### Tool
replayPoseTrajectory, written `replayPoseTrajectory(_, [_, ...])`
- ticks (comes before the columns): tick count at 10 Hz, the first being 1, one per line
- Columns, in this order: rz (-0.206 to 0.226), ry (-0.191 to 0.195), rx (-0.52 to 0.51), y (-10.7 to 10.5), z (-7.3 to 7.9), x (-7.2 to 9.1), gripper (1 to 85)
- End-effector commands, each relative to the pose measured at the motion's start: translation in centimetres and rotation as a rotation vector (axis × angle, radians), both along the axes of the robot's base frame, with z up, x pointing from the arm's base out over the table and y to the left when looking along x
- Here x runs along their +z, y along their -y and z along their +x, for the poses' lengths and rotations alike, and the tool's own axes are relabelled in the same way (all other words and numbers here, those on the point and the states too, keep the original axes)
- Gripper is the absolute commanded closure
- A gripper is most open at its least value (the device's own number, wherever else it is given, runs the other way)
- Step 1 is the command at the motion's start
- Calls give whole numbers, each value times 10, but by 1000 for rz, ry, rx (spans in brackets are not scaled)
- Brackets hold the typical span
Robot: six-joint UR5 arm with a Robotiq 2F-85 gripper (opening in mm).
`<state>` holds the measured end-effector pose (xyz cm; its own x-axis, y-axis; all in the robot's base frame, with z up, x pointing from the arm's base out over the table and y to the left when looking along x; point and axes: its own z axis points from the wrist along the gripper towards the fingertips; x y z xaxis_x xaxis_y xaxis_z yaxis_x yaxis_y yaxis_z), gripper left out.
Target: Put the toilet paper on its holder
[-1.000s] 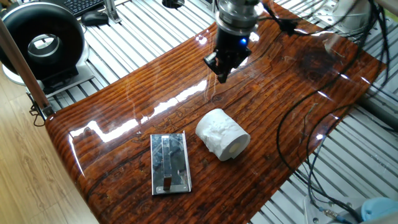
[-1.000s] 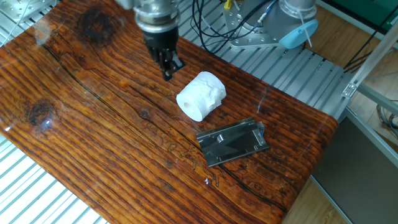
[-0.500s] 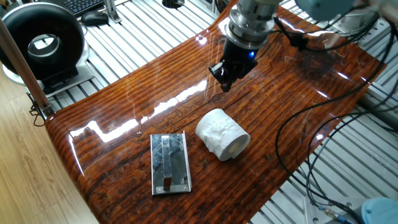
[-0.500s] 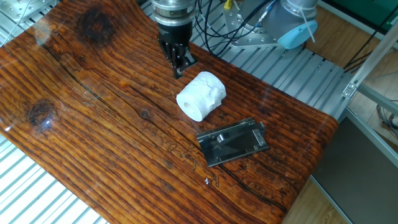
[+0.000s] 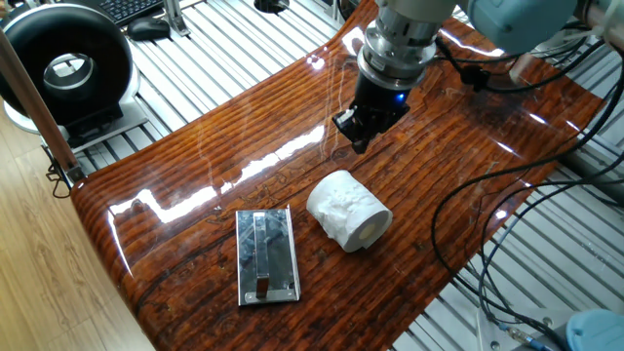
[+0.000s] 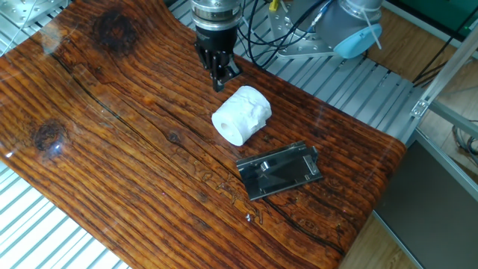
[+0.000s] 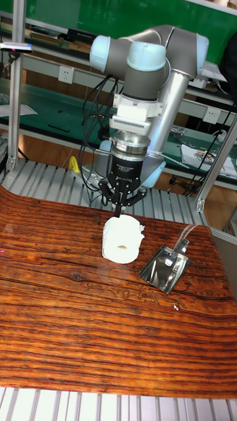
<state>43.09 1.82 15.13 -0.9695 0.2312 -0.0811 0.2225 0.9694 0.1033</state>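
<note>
In one fixed view the gripper (image 5: 357, 135) hangs beyond the toilet paper (image 5: 348, 211), fingers apparently pinched together, empty; they should spread before descending. In the other fixed view the roll lies on the counter (image 6: 112, 149) just beside the holder (image 6: 281, 171). The tall fixed view suggests centring over the roll first.

In both fixed views the arm (image 5: 507, 19) runs off the top edge, only its wrist showing. The gripper (image 6: 219, 81) is dark against dark wood there, and its jaw gap cannot be read. In the tall fixed view the gripper's tips sit behind the toilet paper (image 7: 122, 239). The black-and-white ring device (image 5: 63, 68) is cut by the upper-left edge.
</note>
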Motion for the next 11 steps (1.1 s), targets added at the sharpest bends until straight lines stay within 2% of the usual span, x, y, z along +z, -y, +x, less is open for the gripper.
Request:
replayPoseTrajectory(1, [6, -40, 19, -2, -12, 0, 847])
replayPoseTrajectory(4, [-6, -59, 34, 0, -17, 0, 847])
replayPoseTrajectory(5, [-7, -47, 51, 0, -14, 0, 847])
replayPoseTrajectory(6, [-36, -43, 81, 7, -14, 0, 847])
replayPoseTrajectory(7, [-47, -36, 80, 10, -12, 0, 847])
replayPoseTrajectory(8, [-52, -22, 84, 11, -8, 0, 767])
replayPoseTrajectory(9, [-48, -25, 84, 9, -11, -1, 720])
replayPoseTrajectory(11, [-19, -22, 107, 3, -15, -6, 597])
